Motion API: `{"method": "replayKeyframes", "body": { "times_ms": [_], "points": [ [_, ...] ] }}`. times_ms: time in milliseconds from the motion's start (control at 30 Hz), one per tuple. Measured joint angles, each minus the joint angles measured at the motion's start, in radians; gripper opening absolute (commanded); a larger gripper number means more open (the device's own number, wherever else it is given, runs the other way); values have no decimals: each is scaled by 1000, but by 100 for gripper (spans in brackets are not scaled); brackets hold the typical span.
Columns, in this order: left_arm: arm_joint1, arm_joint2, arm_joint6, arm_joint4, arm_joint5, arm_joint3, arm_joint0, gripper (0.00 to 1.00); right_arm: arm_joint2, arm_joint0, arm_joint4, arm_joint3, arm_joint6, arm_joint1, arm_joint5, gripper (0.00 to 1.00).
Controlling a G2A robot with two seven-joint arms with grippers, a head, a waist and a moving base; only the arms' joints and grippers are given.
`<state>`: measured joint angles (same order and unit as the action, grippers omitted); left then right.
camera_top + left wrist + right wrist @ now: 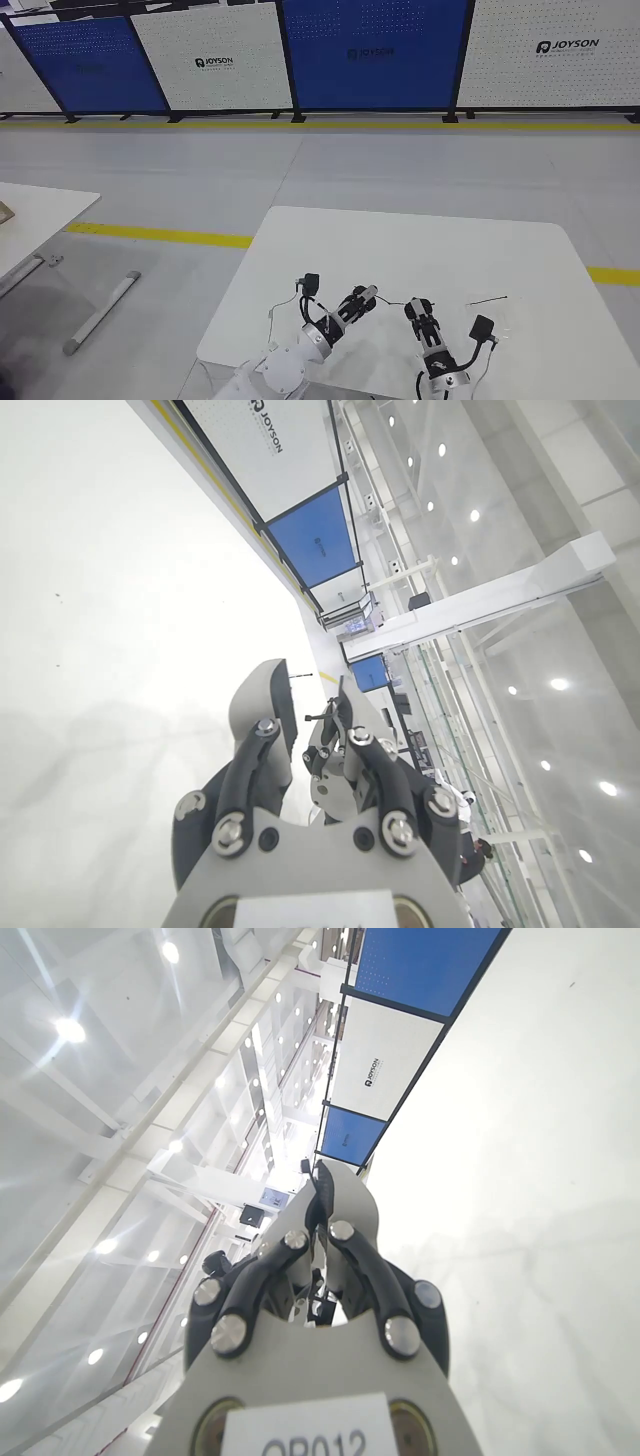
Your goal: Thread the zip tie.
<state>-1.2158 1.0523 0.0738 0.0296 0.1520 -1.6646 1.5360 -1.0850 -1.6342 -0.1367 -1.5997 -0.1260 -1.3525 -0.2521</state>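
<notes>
My right gripper (316, 1183) is shut on a thin black zip tie (305, 1165), whose small head pokes out past the fingertips. In the top view this gripper (414, 307) sits near the table's front edge, and the zip tie (392, 302) sticks out toward my left gripper (366, 295). My left gripper (312, 695) is open, its two fingers apart and empty. Straight ahead, seen through that gap, the right gripper (336, 712) holds the zip tie (316, 717). A second black zip tie (488, 299) lies flat on the white table (420, 240), to the right of both arms.
The second zip tie (302, 675) shows on the table beyond the grippers. Another white table (35, 215) stands off to the left. Blue and white panel walls (370, 55) close off the far side of the floor.
</notes>
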Motion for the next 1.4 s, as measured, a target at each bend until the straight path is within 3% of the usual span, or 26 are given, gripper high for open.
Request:
{"method": "replayKeyframes", "body": {
  "times_ms": [600,833,967,1400],
  "points": [
    [-9,-60,-52,117,-31,5,-9,18,9,9,-15,3,-11,-10,27,0],
    [-11,-72,-59,138,-34,6,-8,10,7,9,-13,6,-14,-13,30,0],
    [-12,-73,-62,140,-35,7,-8,0,6,8,-14,7,-15,-14,28,0],
    [-11,-68,-59,150,-25,2,-3,0,2,8,-18,8,1,-17,31,0]
  ]
}}
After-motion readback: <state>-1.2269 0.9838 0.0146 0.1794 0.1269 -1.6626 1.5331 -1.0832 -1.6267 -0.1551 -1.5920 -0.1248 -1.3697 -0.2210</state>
